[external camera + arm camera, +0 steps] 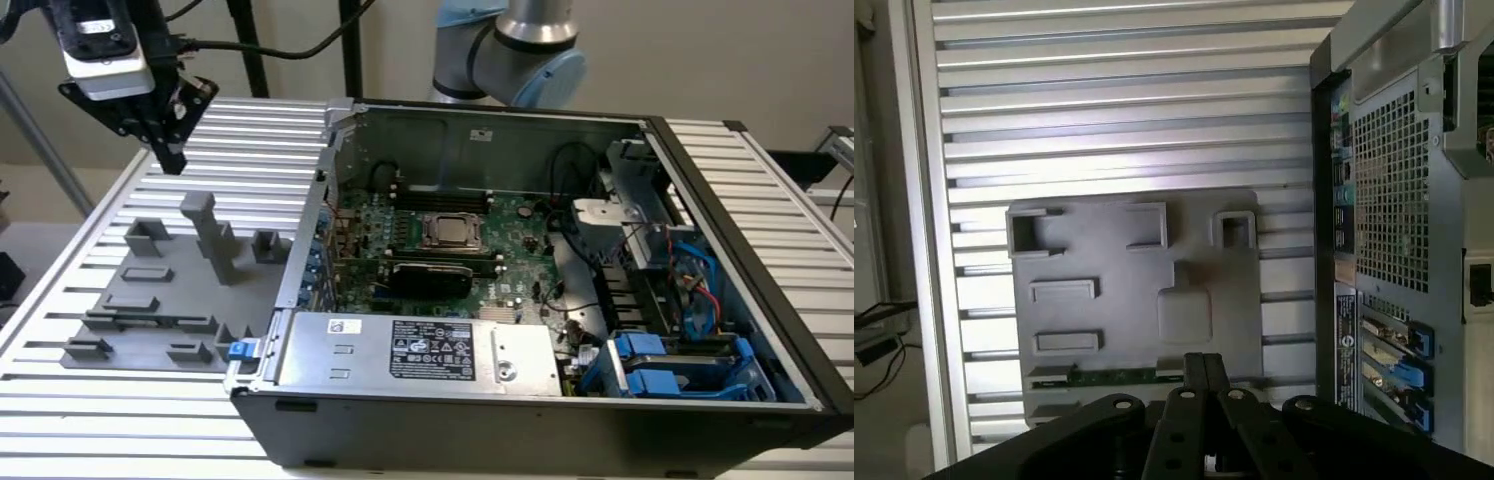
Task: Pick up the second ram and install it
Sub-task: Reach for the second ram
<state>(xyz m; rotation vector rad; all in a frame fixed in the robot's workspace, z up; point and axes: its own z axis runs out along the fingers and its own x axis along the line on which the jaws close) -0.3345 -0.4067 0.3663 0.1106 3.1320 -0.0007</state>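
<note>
Black pincer (174, 162), closed, empty, above grey fixture (158, 300)

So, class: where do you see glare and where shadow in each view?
Exterior view: the ribbed table shines pale, the motherboard sits dimmer inside the computer case. Wrist view: bright streaks run along the table ridges; the tool is a dark shape.

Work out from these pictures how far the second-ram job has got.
Done: nothing that shows; the second ram sits in the gray fixture. In hand: nothing; the shut gripper hangs above the fixture, empty. Left: picking up and fitting it in the open computer case.
</note>
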